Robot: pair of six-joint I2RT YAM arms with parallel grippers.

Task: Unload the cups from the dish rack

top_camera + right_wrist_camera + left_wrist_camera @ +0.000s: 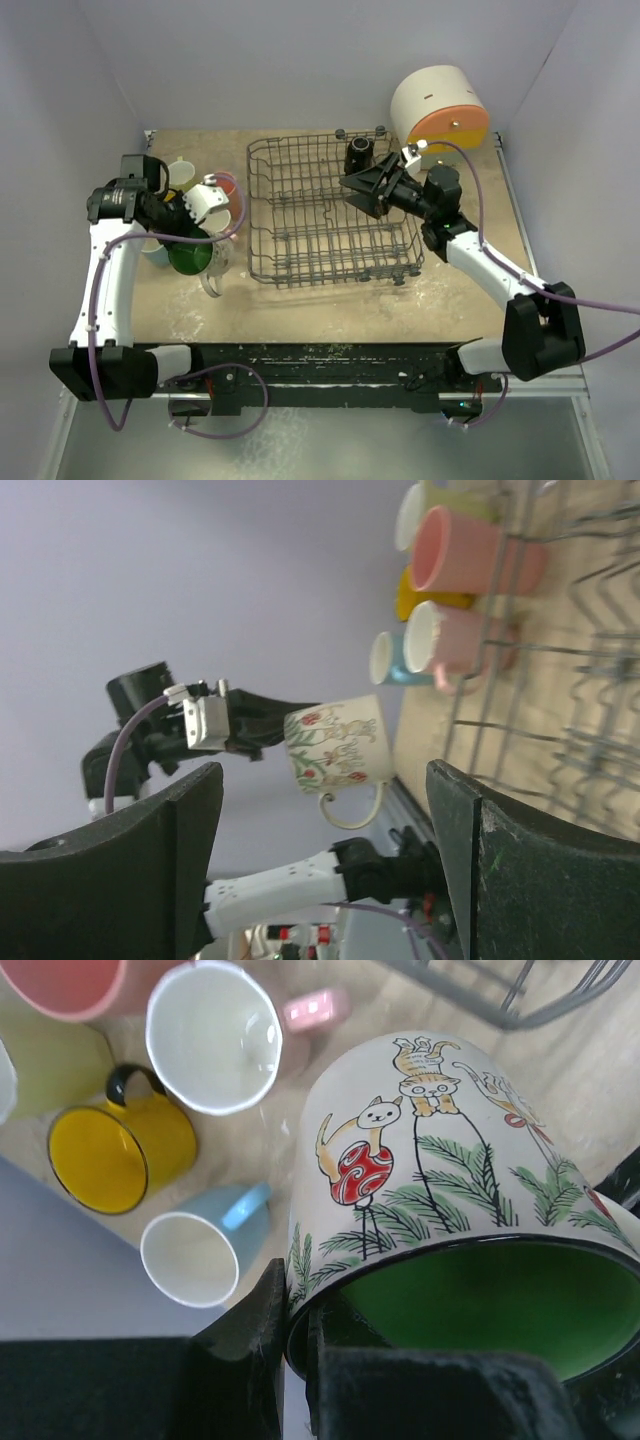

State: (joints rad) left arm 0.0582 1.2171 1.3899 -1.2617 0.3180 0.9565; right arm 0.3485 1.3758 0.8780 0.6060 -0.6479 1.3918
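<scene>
The dish rack [300, 225] is a dark wire basket in the middle of the table; its wires [560, 680] also show in the right wrist view. A black cup [360, 153] stands at its far edge. My right gripper [363, 196] [325, 870] hangs open just in front of that cup, holding nothing. My left gripper [178, 228] [296, 1332] is shut on the rim of a cream floral mug [450, 1200] [192, 255] [340, 745] with a green inside, held tilted above the table left of the rack.
Several cups lie left of the rack: yellow [120, 1150], light blue [195, 1255], pink-handled with a white inside [215, 1035], pink [70, 985], yellow-green [50, 1065]. A round white container [440, 105] with an orange front stands at the back right.
</scene>
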